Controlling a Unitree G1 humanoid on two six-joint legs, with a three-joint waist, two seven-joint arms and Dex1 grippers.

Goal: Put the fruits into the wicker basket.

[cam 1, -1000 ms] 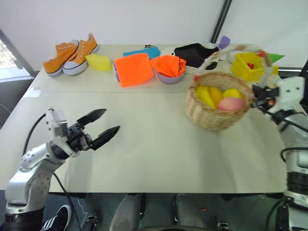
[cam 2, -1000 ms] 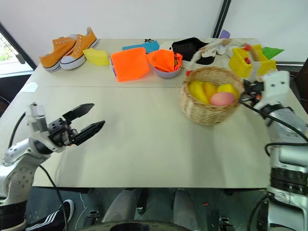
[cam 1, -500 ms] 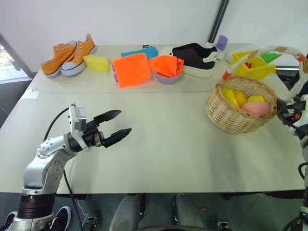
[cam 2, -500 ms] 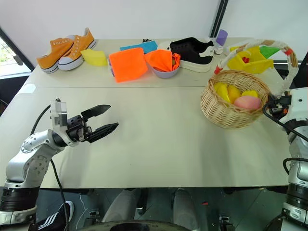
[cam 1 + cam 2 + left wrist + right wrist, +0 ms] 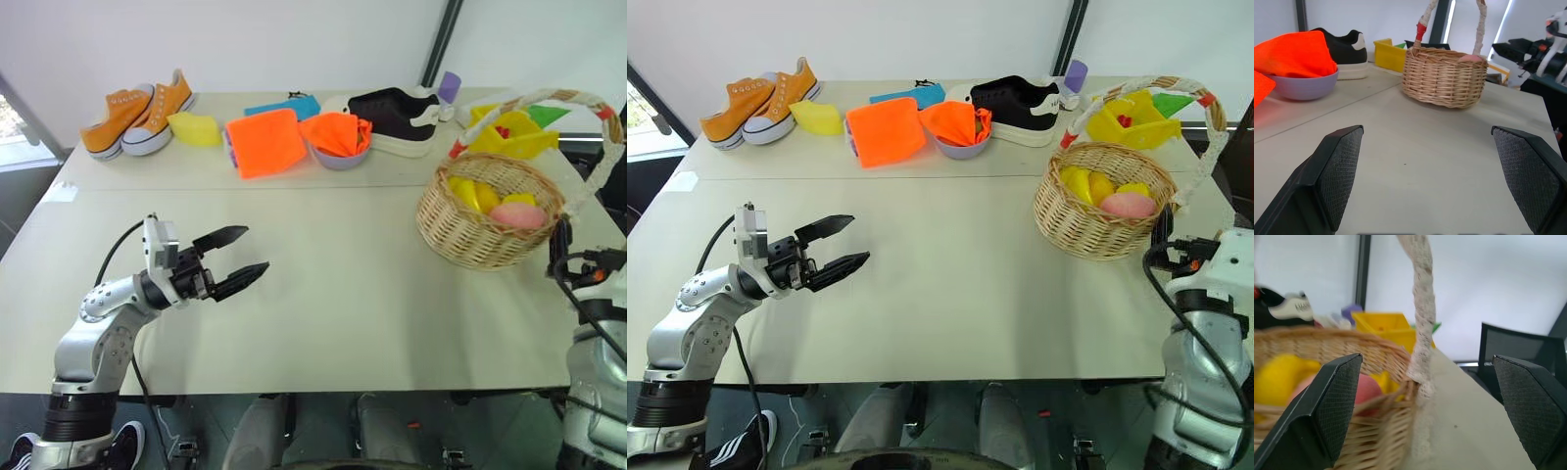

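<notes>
The wicker basket (image 5: 482,241) stands at the table's right side, its cloth-wrapped handle (image 5: 570,98) arching over it. Inside lie yellow fruits (image 5: 472,194) and a pink peach (image 5: 516,215). My right gripper (image 5: 1426,360) is open just off the basket's near right side, with the handle's foot (image 5: 1420,377) between its spread fingers but untouched. It also shows at the table's right edge (image 5: 1172,251). My left gripper (image 5: 255,249) hovers open and empty over the table's left part, pointing toward the basket (image 5: 1444,78).
Along the far edge sit orange sneakers (image 5: 142,110), a pale yellow block (image 5: 196,127), an orange cloth (image 5: 266,140), a grey bowl (image 5: 343,157) with orange cloth, a black shoe (image 5: 397,106) and a yellow bin (image 5: 514,132). A dark chair (image 5: 1520,357) stands beyond the right edge.
The basket slid to the right with my right gripper on it. That gripper then opened, let go and drew back toward the near right edge. My left gripper stayed open.
</notes>
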